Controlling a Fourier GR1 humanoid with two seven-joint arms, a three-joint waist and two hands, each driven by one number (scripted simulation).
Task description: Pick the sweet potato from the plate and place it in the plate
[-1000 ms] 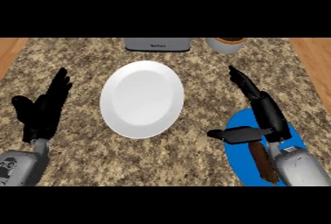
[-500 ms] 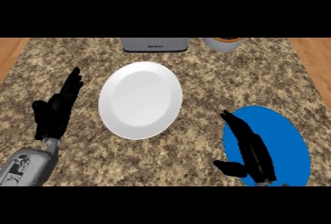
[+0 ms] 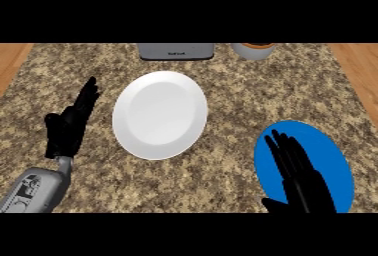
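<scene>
A white plate [image 3: 160, 114] lies bare in the middle of the speckled counter. At the lower right lies a blue plate [image 3: 334, 159]. My right hand [image 3: 301, 178] is spread flat over the blue plate's left half, open, fingers straight and pointing away from me. No sweet potato shows in the head view; whether one lies under the right hand I cannot tell. My left hand [image 3: 69, 128] stands open to the left of the white plate, fingers up, holding nothing.
A grey appliance [image 3: 176, 50] sits at the counter's far edge, with a round pot [image 3: 253, 50] to its right. Wooden floor [image 3: 10, 59] shows past the counter's left and right edges.
My right hand has drawn back toward the lower edge and now lies over the blue plate; its forearm no longer shows. The left hand has shifted slightly right.
</scene>
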